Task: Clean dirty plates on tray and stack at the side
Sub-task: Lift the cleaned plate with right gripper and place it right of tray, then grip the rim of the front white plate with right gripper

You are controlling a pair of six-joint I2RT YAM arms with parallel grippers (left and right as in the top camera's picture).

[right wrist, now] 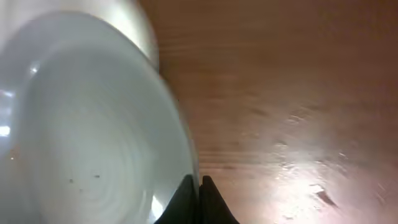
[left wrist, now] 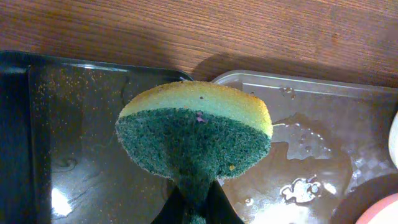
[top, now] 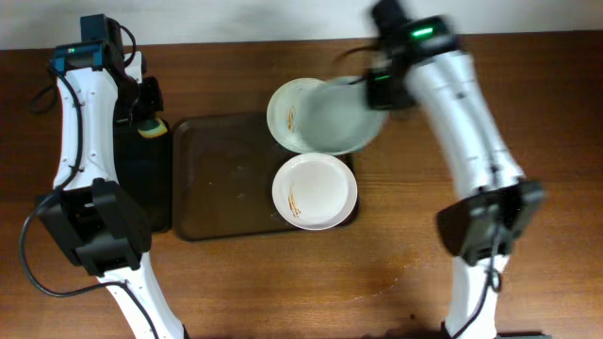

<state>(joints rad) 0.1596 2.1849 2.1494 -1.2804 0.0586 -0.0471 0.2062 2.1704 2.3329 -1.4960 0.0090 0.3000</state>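
Observation:
My right gripper (top: 379,87) is shut on the rim of a white plate (top: 344,121) and holds it tilted and blurred over the back right corner of the dark brown tray (top: 221,184). In the right wrist view the jaws (right wrist: 199,186) pinch that plate's edge (right wrist: 93,137). A second plate (top: 285,113) with an orange smear lies partly under it. A third smeared plate (top: 316,191) rests on the tray's right edge. My left gripper (top: 151,121) is shut on a yellow-green sponge (left wrist: 196,130), above the back of the trays.
A narrower black tray (top: 141,188) lies left of the brown tray; both show in the left wrist view, the black tray (left wrist: 62,155) and the wet brown one (left wrist: 323,124). Bare wooden table (top: 396,235) lies to the right.

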